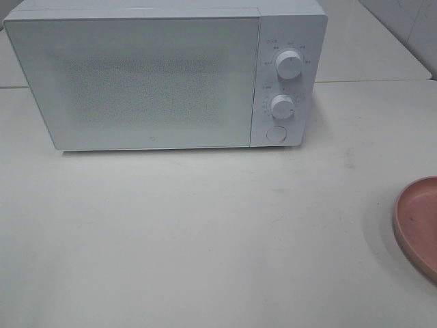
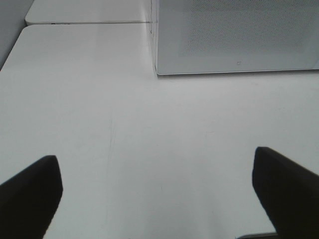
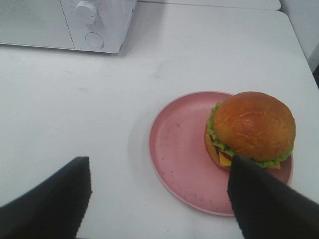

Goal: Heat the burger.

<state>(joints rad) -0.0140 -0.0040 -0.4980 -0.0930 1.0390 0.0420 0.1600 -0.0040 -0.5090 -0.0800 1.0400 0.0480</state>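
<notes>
White table (image 1: 205, 232), second white table (image 1: 369, 48) behind, tiled wall (image 1: 410, 20) at far right

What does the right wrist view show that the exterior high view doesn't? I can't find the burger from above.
Only the right wrist view shows the burger, sitting toward one side of the pink plate, and the open right gripper hovering near it. Only the exterior high view shows the whole microwave with its door shut and both dials. Both share the white table, the microwave's control panel and part of the plate.
</notes>
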